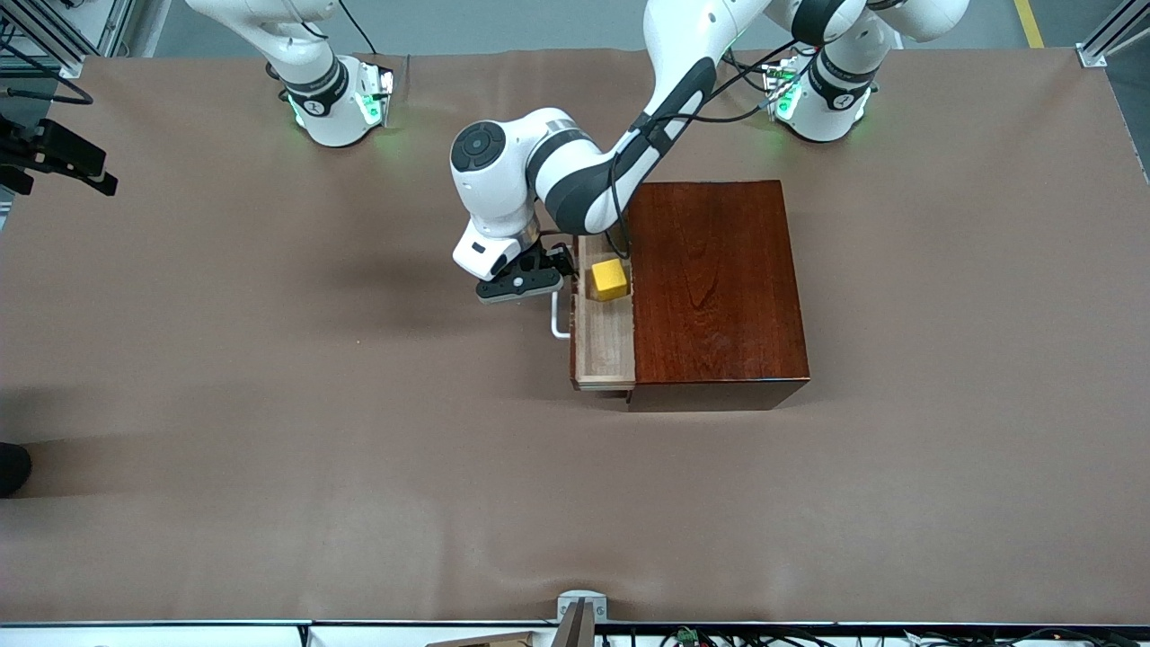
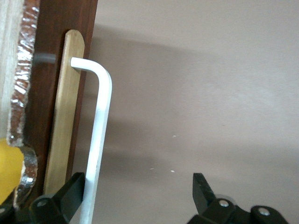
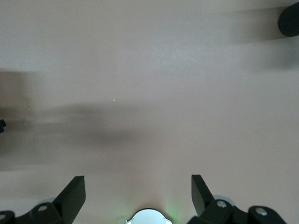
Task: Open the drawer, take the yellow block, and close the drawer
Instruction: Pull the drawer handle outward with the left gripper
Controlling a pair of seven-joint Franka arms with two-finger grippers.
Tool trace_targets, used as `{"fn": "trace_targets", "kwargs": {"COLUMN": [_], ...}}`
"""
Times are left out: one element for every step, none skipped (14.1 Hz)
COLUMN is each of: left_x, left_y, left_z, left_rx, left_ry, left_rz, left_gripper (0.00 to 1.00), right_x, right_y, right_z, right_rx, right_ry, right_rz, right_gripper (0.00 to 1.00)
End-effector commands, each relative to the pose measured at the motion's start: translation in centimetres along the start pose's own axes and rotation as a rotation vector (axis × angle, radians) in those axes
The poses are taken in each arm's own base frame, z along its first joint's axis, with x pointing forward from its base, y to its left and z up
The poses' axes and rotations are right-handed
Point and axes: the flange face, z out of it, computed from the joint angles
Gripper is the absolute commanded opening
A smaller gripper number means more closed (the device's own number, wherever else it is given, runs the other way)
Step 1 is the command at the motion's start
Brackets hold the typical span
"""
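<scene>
The drawer (image 1: 604,346) of the dark reddish-brown wooden box (image 1: 714,288) is pulled partly out toward the right arm's end of the table and shows its pale inside. The yellow block (image 1: 609,279) lies in it, and its edge shows in the left wrist view (image 2: 8,170). My left gripper (image 1: 521,286) is open at the white bar handle (image 1: 559,321). In the left wrist view the handle (image 2: 100,126) runs between the fingers of the left gripper (image 2: 138,191), close against one finger (image 2: 70,193). My right gripper (image 3: 138,191) is open and empty, waiting high over bare table.
The brown mat (image 1: 269,404) covers the table. My right gripper (image 1: 54,153) juts over the edge at the right arm's end, with a dark object (image 1: 13,467) nearer the front camera. A metal mount (image 1: 579,611) stands at the front edge.
</scene>
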Motion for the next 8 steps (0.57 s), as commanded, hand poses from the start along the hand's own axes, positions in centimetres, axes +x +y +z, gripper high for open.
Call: {"fn": "trace_targets", "kwargs": {"left_x": [-1.3, -1.9, -2.1, -2.1, -2.1, -2.2, -2.3, -2.2], "left_y": [2.2, 2.5, 2.6, 2.7, 2.7, 2.8, 2.7, 2.6], "left_z": [-0.2, -0.3, -0.5, -0.5, -0.8, -1.0, -1.2, -1.2], "left_rx": [-0.093, -0.103, -0.107, -0.109, -0.116, -0.122, -0.121, -0.117], "left_ry": [0.002, -0.01, -0.011, -0.012, -0.023, -0.035, -0.039, -0.039], "left_rz": [-0.04, -0.045, -0.045, -0.048, -0.06, -0.073, -0.074, -0.074], "left_gripper": [1.0, 1.0, 1.0, 1.0, 1.0, 1.0, 1.0, 1.0], "right_x": [0.1, 0.1, 0.1, 0.1, 0.1, 0.1, 0.1, 0.1], "right_y": [0.6, 0.6, 0.3, 0.2, 0.5, 0.8, 0.8, 0.9], "right_z": [-0.4, -0.4, -0.4, -0.5, -0.5, -0.4, -0.4, -0.5], "right_rx": [-0.015, -0.013, -0.014, -0.015, -0.015, -0.015, -0.013, -0.016], "right_ry": [0.002, 0.004, 0.002, 0.005, 0.005, 0.002, 0.004, 0.005], "right_rz": [0.006, -0.001, -0.007, -0.005, 0.0, 0.009, 0.01, 0.009], "right_gripper": [1.0, 1.0, 1.0, 1.0, 1.0, 1.0, 1.0, 1.0]}}
